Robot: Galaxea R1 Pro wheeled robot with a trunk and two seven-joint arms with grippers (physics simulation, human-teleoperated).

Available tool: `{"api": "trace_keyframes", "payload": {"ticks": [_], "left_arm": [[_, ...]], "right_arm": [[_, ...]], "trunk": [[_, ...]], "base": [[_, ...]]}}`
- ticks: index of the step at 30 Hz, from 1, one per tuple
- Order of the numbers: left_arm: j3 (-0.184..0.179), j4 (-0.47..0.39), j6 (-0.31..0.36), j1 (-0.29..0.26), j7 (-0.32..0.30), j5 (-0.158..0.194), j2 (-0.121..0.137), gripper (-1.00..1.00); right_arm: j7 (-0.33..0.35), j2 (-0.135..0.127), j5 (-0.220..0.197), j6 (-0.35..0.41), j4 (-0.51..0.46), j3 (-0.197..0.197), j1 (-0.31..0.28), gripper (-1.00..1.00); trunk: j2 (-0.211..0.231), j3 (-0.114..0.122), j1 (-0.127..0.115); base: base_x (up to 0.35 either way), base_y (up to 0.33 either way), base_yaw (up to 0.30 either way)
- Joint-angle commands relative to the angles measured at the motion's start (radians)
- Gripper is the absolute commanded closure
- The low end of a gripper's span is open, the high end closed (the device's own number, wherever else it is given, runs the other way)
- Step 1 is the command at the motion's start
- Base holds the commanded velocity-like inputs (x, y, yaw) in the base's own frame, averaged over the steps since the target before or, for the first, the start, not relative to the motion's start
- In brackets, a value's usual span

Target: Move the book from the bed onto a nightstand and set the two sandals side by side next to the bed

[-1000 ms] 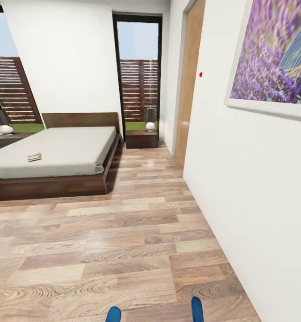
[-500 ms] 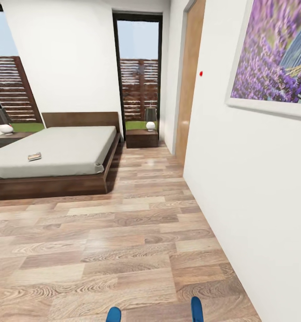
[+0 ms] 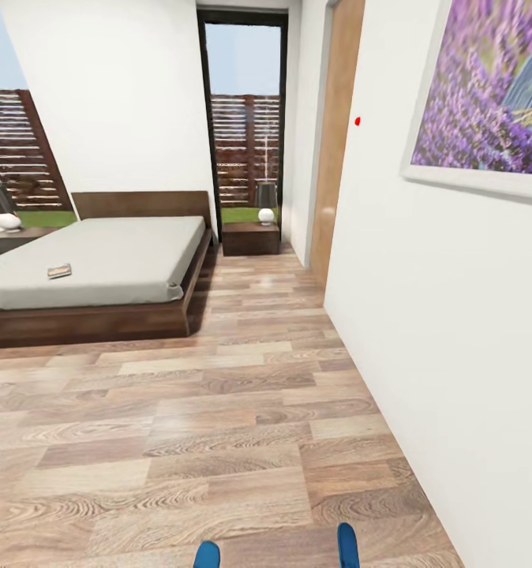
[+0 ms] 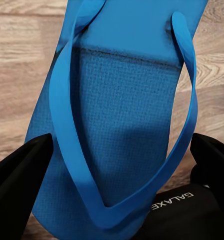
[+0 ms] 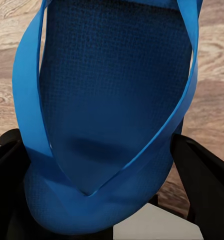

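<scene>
Your left tool (image 4: 112, 200) grasps one sandal (image 4: 121, 115); your right tool (image 5: 107, 200) grasps the other sandal (image 5: 112, 110). The book (image 3: 59, 271) lies on the bed (image 3: 116, 256), far left; a nightstand (image 3: 251, 237) stands beyond.

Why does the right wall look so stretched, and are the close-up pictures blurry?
Head view: wide-angle stretch skews the wall and lavender picture; bed sharp, floor glossy. Left wrist view: sandal crisp, weave visible, fingers dark. Right wrist view: the other sandal shadowed at its lower end.
</scene>
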Motion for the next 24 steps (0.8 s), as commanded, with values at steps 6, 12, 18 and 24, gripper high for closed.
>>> {"api": "trace_keyframes", "payload": {"ticks": [6,12,18,24], "left_arm": [[0.008,0.000,-0.001,-0.001,-0.005,0.001,0.001,1.00],[0.010,-0.002,0.001,-0.001,-0.005,0.004,0.001,1.00],[0.012,-0.004,0.000,-0.001,-0.005,0.005,0.001,1.00],[0.013,-0.008,-0.001,-0.001,-0.003,0.006,0.001,1.00]], "right_arm": [[0.002,0.000,0.009,0.002,0.001,-0.009,-0.001,1.00],[-0.013,-0.001,0.010,0.000,0.000,-0.009,-0.001,1.00],[-0.069,-0.003,0.012,0.000,-0.001,-0.009,-0.001,1.00],[-0.074,-0.008,0.011,0.000,-0.002,-0.014,-0.001,1.00]], "trunk": [[0.000,-0.003,0.000],[0.000,-0.004,0.000],[0.000,-0.004,0.000],[0.000,-0.004,0.000]], "base": [[0.000,0.000,0.000],[0.090,0.000,0.000],[0.297,0.000,0.000],[0.319,0.000,0.000]]}}
